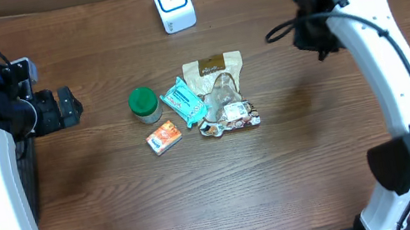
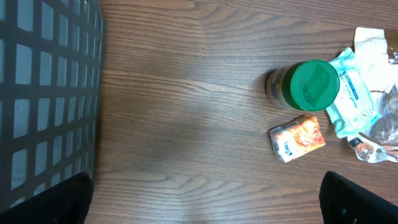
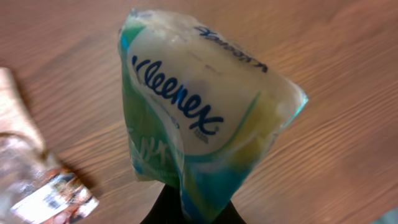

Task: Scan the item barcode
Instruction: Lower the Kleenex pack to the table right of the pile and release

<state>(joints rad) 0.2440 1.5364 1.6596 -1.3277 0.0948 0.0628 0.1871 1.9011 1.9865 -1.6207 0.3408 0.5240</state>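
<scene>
**Status: Right Arm Holding Tissue Pack, Left Arm Idle**

The right gripper (image 3: 194, 214) is closed on the lower edge of the Kleenex tissue pack (image 3: 199, 124). The pack stands upright above the wooden table (image 1: 299, 166), logo side toward the wrist camera. In the overhead view the pack is hidden by the right arm.

The left gripper (image 1: 68, 106) has its jaws fully apart and holds nothing. It sits at the table's left edge beside a dark mesh basket (image 2: 43, 93).

The white scanner (image 1: 172, 2) stands at the far edge. Near the table centre lie a green-lidded jar (image 1: 144, 103), a teal packet (image 1: 183, 103), an orange packet (image 1: 164, 137) and a beige-brown snack bag (image 1: 227, 113) with a clear middle.
</scene>
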